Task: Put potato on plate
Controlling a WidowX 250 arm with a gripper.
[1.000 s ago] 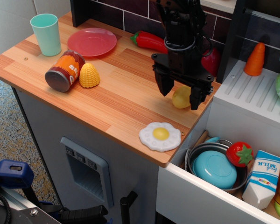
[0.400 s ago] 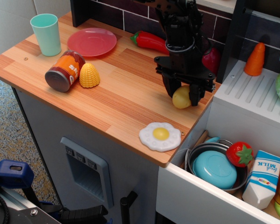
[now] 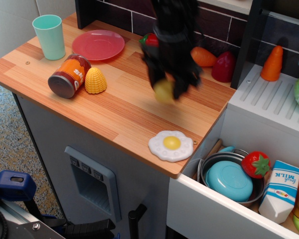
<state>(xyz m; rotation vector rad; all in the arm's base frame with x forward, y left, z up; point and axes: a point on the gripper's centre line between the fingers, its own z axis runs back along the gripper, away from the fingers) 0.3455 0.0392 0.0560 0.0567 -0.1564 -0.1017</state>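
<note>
The step in hand, as I judge it, is to carry the potato over the wooden counter to the plate, and to do it well the arm should keep the toy high enough to pass above the counter, come over the middle of the plate and lower it close to the surface before it lets go, because such a smooth egg-shaped toy could roll off the shallow rim if it is dropped. The way from the potato to the plate looks free: the corn piece and the orange can lie in front of the plate, toward the counter edge, and the green cup stands just beside the plate on its far side from the potato. The gripper is blurred, so I cannot tell exactly how far it is open, but its dark jaws appear closed around the potato, which shows between them and seems lifted off the wood. The plate is well apart from the potato and has nothing on it
</note>
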